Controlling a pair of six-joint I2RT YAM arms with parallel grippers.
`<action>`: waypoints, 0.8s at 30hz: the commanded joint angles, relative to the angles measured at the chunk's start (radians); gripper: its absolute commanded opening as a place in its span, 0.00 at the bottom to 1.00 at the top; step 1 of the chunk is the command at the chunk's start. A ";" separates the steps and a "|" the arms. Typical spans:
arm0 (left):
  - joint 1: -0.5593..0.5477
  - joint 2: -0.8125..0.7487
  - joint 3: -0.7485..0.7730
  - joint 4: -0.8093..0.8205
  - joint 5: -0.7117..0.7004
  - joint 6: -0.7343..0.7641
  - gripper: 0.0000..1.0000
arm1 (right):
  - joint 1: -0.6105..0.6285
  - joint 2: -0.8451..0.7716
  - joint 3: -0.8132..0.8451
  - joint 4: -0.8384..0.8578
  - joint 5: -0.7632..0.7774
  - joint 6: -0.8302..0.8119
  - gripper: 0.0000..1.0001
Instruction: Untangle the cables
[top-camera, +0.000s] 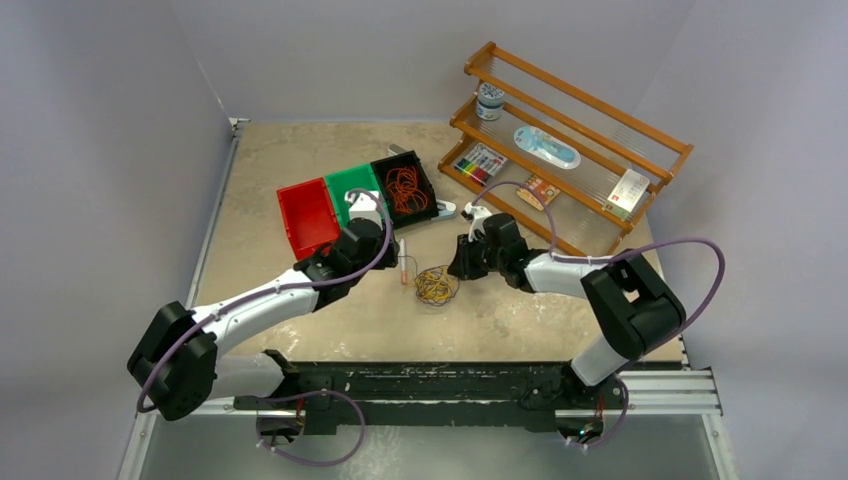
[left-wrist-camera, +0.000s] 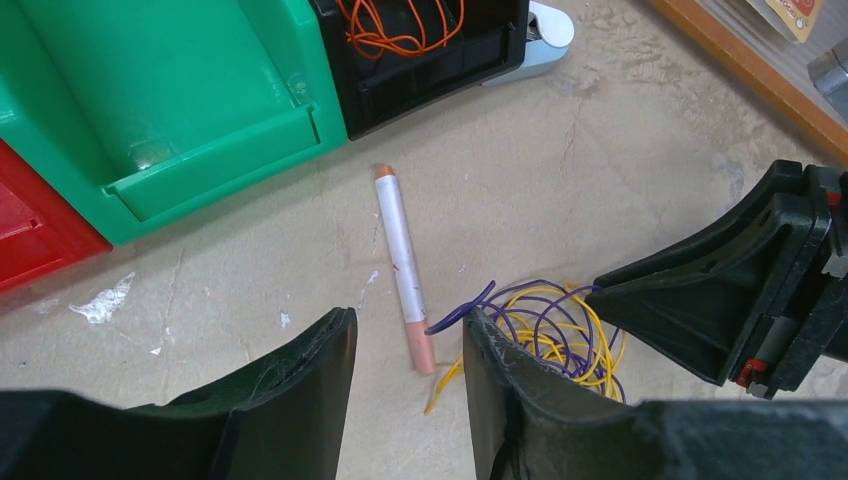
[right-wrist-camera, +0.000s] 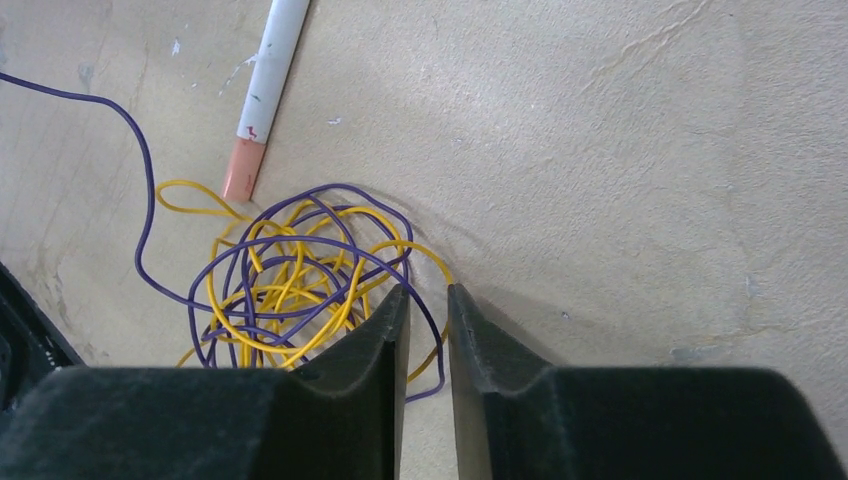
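Note:
The cables (top-camera: 436, 285) are a palm-sized tangle of thin yellow and purple wires lying on the table; they also show in the left wrist view (left-wrist-camera: 560, 330) and the right wrist view (right-wrist-camera: 290, 280). A coil of orange wire (top-camera: 403, 187) lies apart in the black bin. My left gripper (left-wrist-camera: 410, 320) is open and empty, just left of the tangle, with a loose purple end by its right finger. My right gripper (right-wrist-camera: 428, 292) stands at the tangle's right edge, jaws a narrow gap apart, with a purple and a yellow strand lying across the gap.
A white marker with a peach cap (left-wrist-camera: 403, 265) lies just left of the tangle. Red (top-camera: 308, 215), green (top-camera: 352, 190) and black (top-camera: 428, 200) bins stand behind the left gripper. A wooden rack (top-camera: 570, 150) with small items is at the back right.

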 joint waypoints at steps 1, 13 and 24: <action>-0.002 -0.029 0.007 0.021 -0.021 -0.016 0.43 | 0.003 -0.004 0.038 0.049 -0.020 -0.002 0.20; -0.002 -0.086 -0.012 0.102 0.089 0.024 0.61 | 0.003 -0.256 0.110 -0.127 0.116 0.082 0.00; -0.041 0.012 -0.009 0.259 0.225 0.054 0.67 | 0.004 -0.343 0.227 -0.163 0.086 0.191 0.00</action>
